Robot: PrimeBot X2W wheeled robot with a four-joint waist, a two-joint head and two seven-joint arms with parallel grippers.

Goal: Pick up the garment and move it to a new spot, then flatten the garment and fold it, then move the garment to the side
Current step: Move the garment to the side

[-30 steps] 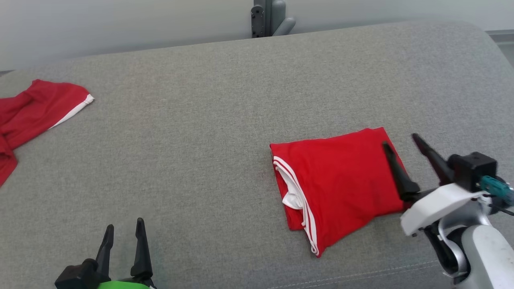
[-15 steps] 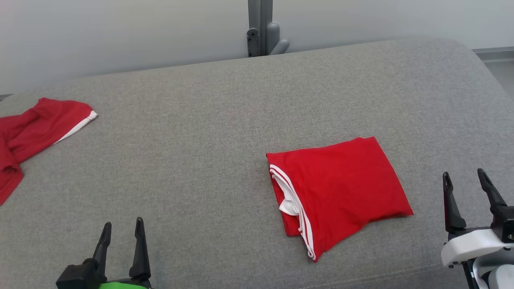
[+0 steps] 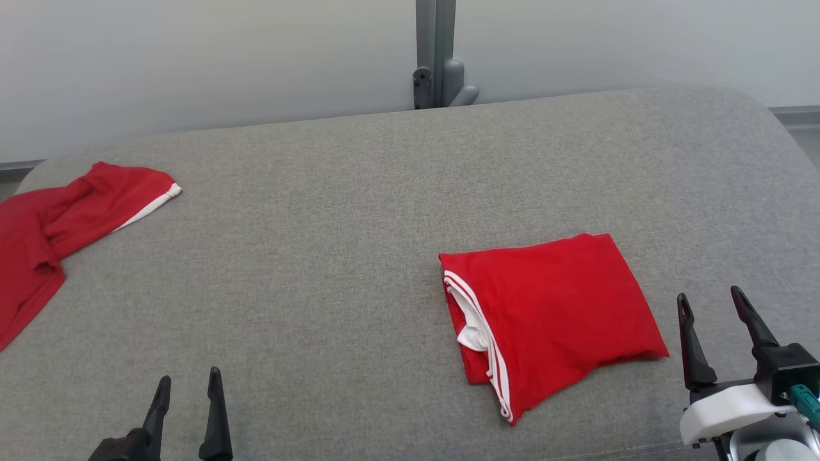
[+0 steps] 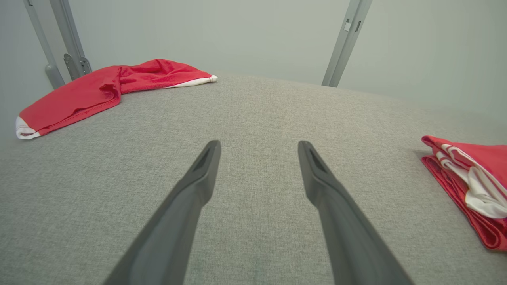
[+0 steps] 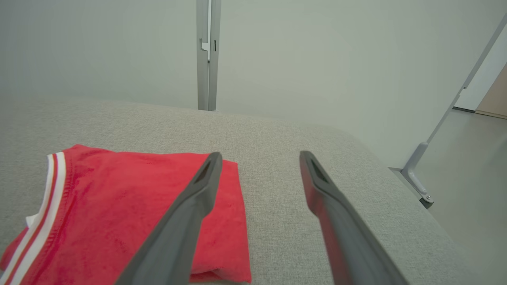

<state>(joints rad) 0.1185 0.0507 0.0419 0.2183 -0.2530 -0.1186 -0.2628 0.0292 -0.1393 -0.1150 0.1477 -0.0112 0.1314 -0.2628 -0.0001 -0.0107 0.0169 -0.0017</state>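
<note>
Spare red cloth (image 3: 57, 224) lay upper left. Folded garment (image 3: 551, 314) lay just left of right gripper (image 3: 710, 294); it and left gripper (image 3: 189, 375) stood wide, empty.

The folded red white-trimmed garment (image 3: 564, 307) lies right of centre on the grey fabric-covered table (image 3: 333, 256); a crumpled red cloth (image 3: 57, 218) lies at the frame's left edge, well apart.
</note>
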